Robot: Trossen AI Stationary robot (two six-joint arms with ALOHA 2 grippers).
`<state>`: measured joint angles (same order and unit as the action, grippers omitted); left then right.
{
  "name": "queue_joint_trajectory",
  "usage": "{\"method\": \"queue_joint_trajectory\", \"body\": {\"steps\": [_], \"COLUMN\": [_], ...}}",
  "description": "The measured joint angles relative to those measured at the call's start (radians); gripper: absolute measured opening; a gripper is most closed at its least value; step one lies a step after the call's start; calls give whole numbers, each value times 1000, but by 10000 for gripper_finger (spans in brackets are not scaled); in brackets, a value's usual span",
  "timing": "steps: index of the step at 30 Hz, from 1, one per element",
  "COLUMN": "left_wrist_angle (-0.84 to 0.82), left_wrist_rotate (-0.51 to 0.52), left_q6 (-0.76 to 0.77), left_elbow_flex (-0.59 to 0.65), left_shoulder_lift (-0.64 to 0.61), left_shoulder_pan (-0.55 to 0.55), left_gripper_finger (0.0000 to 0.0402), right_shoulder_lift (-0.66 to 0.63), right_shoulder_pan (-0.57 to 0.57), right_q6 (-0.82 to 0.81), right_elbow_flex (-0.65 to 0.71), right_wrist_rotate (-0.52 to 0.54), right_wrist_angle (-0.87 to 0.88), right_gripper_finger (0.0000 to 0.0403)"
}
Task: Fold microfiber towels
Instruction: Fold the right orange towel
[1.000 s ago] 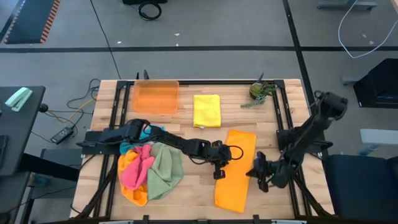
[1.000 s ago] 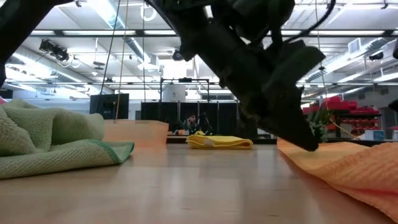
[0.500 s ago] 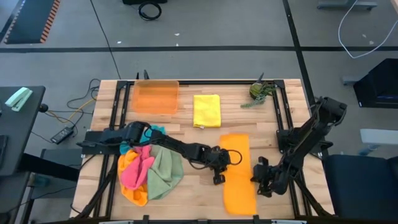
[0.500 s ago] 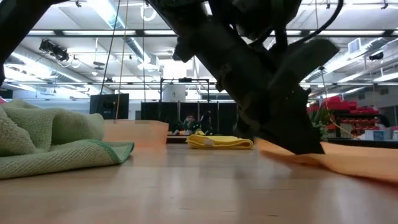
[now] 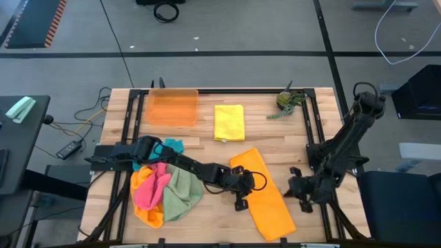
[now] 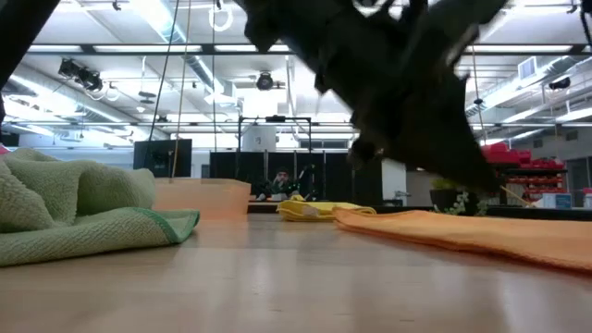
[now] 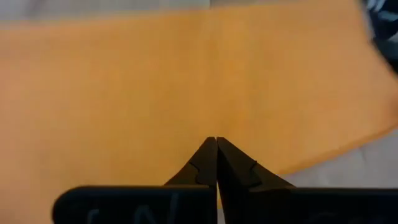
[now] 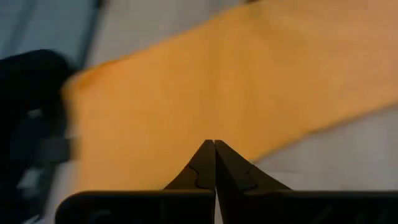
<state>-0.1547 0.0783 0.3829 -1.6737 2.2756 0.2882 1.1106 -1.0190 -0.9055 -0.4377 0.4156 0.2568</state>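
The orange towel (image 5: pixel 263 191) now lies slanted, swung from its earlier lengthwise lie toward the table's front edge. The left gripper (image 5: pixel 239 204) has edged toward the front; the right gripper (image 5: pixel 290 193) has shifted rightward.

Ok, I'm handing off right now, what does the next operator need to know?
Left end effector: shut, at the orange towel's left edge.
Right end effector: shut, by its right edge.
Orange towel lies as a long strip, slanted, front centre.
Done: yellow towel folded, at the back beside the orange tray.
Left: finish the orange one; the heap of pink, green and orange towels at front left is unfolded.
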Motion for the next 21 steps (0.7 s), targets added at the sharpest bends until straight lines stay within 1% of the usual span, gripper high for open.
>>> {"method": "queue_joint_trajectory", "body": {"steps": [2,5,8,10,12,15,17,21], "left_wrist_angle": [5,26,104,178,276,299,287,305], "left_wrist_rotate": [1,3,-28,-47,-47,-17,30,41], "left_q6": [-29,-90,-175,-241,-308,-381,-391,-386], "left_elbow_flex": [-1,-1,-3,-1,-5,-1,0,-3], "left_shoulder_lift": [-26,-56,-59,-50,-23,8,12,12], "left_shoulder_pan": [0,16,51,80,110,148,163,166], "left_gripper_finger": [6,21,40,49,56,62,63,56], "right_shoulder_lift": [4,45,111,165,207,253,273,300], "right_shoulder_pan": [-64,-166,-247,-278,-296,-298,-273,-207], "right_q6": [1,2,41,90,134,147,146,146], "right_elbow_flex": [0,0,-1,-2,-2,-6,-15,-45], "right_wrist_rotate": [-1,21,68,81,85,87,94,73], "right_wrist_angle": [-54,-154,-254,-312,-334,-331,-336,-340], "right_gripper_finger": [5,5,5,5,5,5,5,5]}}
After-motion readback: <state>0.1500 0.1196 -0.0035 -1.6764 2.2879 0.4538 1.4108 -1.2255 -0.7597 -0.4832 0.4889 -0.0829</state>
